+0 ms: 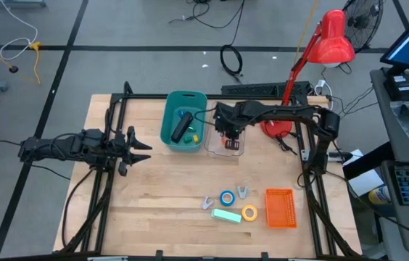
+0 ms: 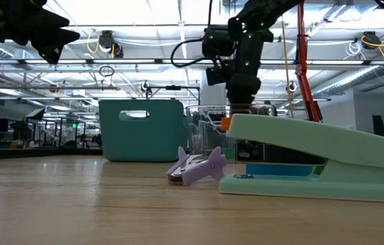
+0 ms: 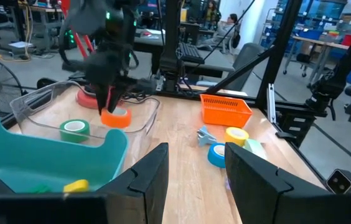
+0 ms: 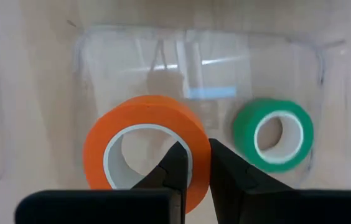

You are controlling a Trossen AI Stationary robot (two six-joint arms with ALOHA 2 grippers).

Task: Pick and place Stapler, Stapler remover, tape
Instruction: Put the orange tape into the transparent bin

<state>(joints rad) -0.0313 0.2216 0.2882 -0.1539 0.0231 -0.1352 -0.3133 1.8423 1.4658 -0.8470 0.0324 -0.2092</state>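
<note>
while over the clear bin [image 4: 194, 43], right gripper [image 4: 194, 165] apparently pinches orange tape [image 4: 144, 155].

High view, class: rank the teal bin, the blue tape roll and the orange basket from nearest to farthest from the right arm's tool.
The right tool is over the clear tray, shut on the orange tape roll.
1. Teal bin: just beside the tray, toward the left arm.
2. Blue tape roll: on the open table, toward the front edge.
3. Orange basket: farther still, near the front right corner.
</note>
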